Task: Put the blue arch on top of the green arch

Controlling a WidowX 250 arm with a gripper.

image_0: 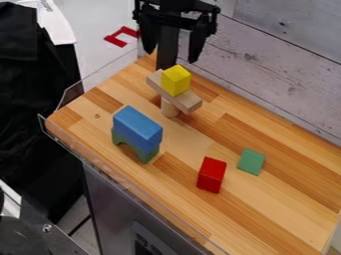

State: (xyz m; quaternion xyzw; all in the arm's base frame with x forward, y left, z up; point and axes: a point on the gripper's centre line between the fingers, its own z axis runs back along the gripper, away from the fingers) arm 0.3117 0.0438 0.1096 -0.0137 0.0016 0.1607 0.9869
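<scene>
The black gripper (171,55) hangs at the top of the view, behind and above the yellow cube, its two fingers spread wide with no object held between them. Left of the table's centre, the blue piece (138,127) rests on top of the green arch (146,154), roughly lined up with it. The green arch stands upright on the wood, its opening facing the lower left. The blue piece has no arch cut-out.
A yellow cube (176,80) lies on a tan plank (187,102) balanced on a wooden cylinder (169,108), behind the blue piece. A red block (211,175) and a green block (251,162) are to the right. Clear guards edge the wooden table (273,199).
</scene>
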